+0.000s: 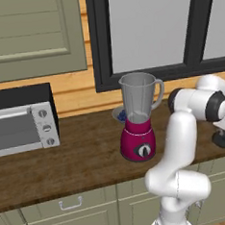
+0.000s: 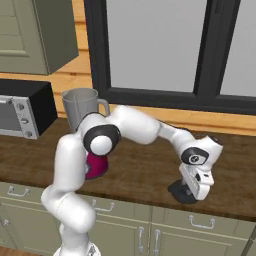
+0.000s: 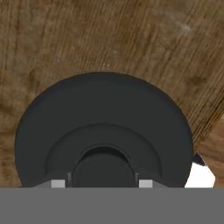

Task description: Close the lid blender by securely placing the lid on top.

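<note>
Simulated kitchen, wooden desk [image 1: 80, 160] running along a wall under a dark-framed window [image 1: 150, 29].

Blender [image 1: 138, 117] upright near the middle of the desk: magenta rounded base with a black dial, tall translucent grey jar on top, side handle turned to the right in the left base view. Jar mouth open, nothing on it. Partly hidden behind the white arm in the right base view.

Lid [image 3: 103, 131], flat round black cap with a raised centre knob, lying flat on the wood near the front edge of the desk, well apart from the blender, off to its right. Seen as a dark disc at the far right edge of the left base view and low under the hand in the right base view.

Pincer [image 2: 189, 192] pointing straight down over the lid, closed in on the raised centre knob; in the hand view, two small pale fingertips [image 3: 57, 183] flanking the knob on either side, pressed close against it. Lid not lifted, resting on the desk.

Silver-and-black toaster oven [image 1: 21, 122] at the left end of the desk. Small blue-and-white dish [image 1: 119, 115] just behind the blender, near the wall. Olive cabinet doors [image 1: 69, 205] below the desk.
</note>
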You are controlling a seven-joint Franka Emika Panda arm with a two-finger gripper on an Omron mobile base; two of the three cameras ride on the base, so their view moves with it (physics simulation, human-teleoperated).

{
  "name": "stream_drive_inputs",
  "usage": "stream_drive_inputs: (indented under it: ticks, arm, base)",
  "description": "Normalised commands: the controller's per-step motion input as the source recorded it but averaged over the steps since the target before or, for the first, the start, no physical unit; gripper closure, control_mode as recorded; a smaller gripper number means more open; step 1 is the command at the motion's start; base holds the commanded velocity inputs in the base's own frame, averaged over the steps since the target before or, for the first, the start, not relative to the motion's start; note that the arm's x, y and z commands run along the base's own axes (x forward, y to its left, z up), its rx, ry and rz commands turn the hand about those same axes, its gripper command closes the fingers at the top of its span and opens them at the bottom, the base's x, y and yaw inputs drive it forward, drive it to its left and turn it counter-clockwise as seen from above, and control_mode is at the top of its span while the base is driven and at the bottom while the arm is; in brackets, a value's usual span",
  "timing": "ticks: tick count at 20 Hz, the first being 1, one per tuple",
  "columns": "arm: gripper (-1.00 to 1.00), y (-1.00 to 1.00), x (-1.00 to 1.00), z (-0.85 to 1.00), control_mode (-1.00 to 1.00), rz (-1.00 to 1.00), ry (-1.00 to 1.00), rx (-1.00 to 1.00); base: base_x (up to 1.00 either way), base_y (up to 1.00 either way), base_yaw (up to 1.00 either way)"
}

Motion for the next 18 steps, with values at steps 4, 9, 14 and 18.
stream_drive_inputs:
  ticks: [4,9,14,18]
  arm:
    - [1.0,0.44,-0.43,0.78,-1.0,0.0,-0.09,0.0]
    - [1.0,0.78,-0.15,1.0,-1.0,0.0,-0.18,0.0]
    - [1.0,0.99,0.01,1.0,-1.0,0.0,-0.1,-0.01]
    - [1.0,0.84,0.0,1.0,-1.0,-0.02,-0.01,0.0]
  base:
    - [0.0,0.0,0.0]
    - [0.0,0.0,0.0]
    - [0.0,0.0,0.0]
    - [0.0,0.0,0.0]
